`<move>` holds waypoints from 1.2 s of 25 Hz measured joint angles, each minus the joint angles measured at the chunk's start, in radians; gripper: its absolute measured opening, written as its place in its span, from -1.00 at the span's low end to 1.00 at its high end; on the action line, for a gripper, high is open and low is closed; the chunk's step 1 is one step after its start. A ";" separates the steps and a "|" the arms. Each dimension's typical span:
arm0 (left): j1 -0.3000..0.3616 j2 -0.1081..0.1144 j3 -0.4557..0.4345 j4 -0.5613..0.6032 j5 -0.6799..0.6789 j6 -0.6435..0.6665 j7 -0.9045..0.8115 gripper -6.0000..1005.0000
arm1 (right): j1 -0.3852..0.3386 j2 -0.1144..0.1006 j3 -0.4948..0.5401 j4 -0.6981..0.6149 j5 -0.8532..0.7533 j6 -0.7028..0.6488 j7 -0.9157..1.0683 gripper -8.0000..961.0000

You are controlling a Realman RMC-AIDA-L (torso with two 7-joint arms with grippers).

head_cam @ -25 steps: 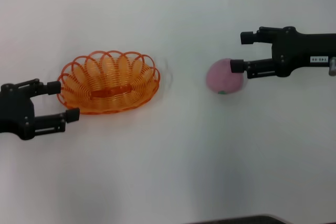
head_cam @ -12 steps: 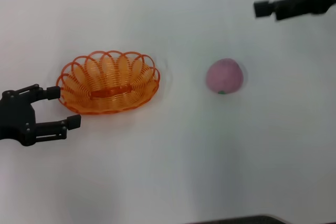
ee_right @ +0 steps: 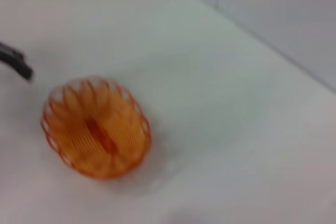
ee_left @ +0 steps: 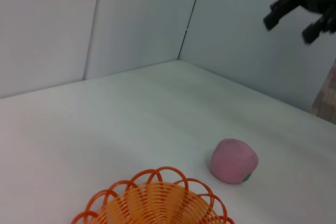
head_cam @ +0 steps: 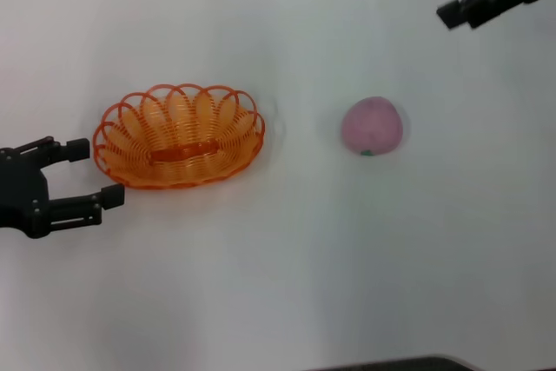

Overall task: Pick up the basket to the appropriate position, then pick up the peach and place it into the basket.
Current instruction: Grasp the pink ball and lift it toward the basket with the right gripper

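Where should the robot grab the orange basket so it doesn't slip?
Probably the scalloped rim at the basket's narrow end nearest the left gripper, coming in from the robot's left. That gripper sits open right beside that end, both fingers just outside the rim. The looped wire there is thin enough to pinch, while the oval is far too wide to span. The peach lies well clear.
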 joint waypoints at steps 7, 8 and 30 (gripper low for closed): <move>-0.001 0.001 -0.005 0.000 0.000 0.004 -0.001 0.81 | 0.067 0.033 -0.118 0.008 -0.188 0.000 0.009 0.96; -0.001 0.001 -0.005 0.000 0.000 0.004 -0.001 0.81 | 0.072 0.036 -0.129 0.011 -0.193 0.001 0.010 0.96; -0.009 0.003 -0.011 -0.025 0.000 0.000 0.004 0.81 | 0.113 0.063 -0.282 0.428 -0.245 0.270 -0.031 0.90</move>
